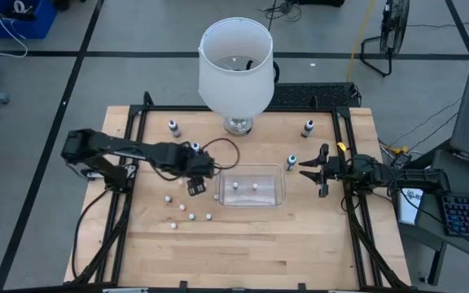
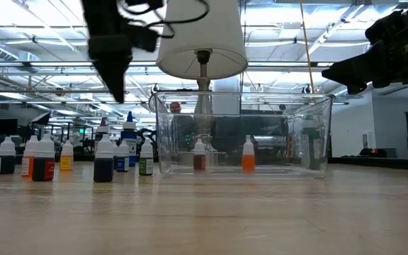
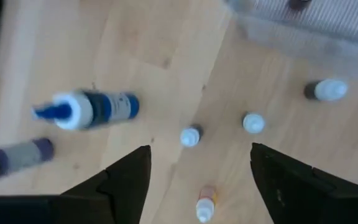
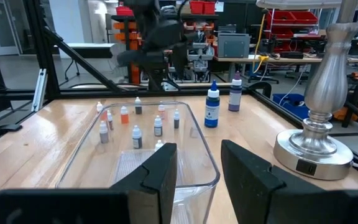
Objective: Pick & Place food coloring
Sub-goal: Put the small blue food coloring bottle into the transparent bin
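The food coloring is a set of tiny dropper bottles. Several stand upright on the wood (image 1: 187, 212) on the left side of the clear tub (image 1: 252, 185), and two stand inside it (image 2: 199, 154) (image 2: 248, 154). My left gripper (image 1: 195, 186) hangs open above the loose bottles, fingers pointing down. In the left wrist view (image 3: 201, 149) a white-capped bottle (image 3: 190, 136) sits just below the gap. My right gripper (image 1: 317, 172) waits open at the tub's right end (image 4: 197, 146), raised off the table.
A white lamp (image 1: 234, 69) stands on its metal base (image 4: 312, 146) at the far middle of the table. Larger bottles stand at the far left (image 1: 174, 126), beside the left arm (image 1: 194, 148), at the far right (image 1: 309, 128) and near the right gripper (image 1: 291, 161).
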